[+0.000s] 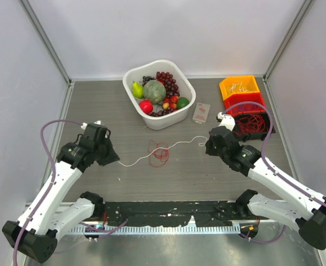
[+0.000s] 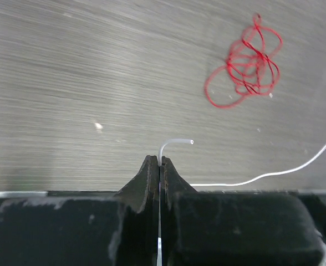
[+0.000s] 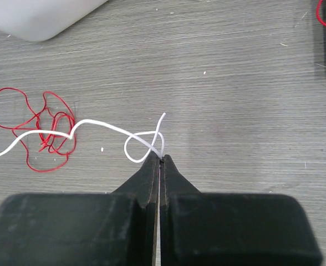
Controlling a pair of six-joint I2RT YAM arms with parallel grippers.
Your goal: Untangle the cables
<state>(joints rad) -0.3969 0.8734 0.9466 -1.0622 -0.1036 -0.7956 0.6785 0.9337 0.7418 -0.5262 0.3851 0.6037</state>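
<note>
A white cable (image 1: 174, 147) stretches across the table between my two grippers. It passes over a small red cable bunch (image 1: 159, 153) at the middle. My left gripper (image 1: 116, 160) is shut on the white cable's left end; the short tip (image 2: 174, 143) pokes out past its jaws. My right gripper (image 1: 207, 144) is shut on the white cable's right end, where the cable (image 3: 143, 145) makes a small loop at the jaw tips. The red bunch shows in the left wrist view (image 2: 246, 66) and in the right wrist view (image 3: 44, 133). No purple-blue cable shows among them.
A white basket (image 1: 179, 115) of fruit stands at the back centre. A small pale box (image 1: 201, 112) lies right of it. Orange (image 1: 229, 87) and red (image 1: 246, 101) bins and a black bin holding red wire (image 1: 251, 124) stand at the back right.
</note>
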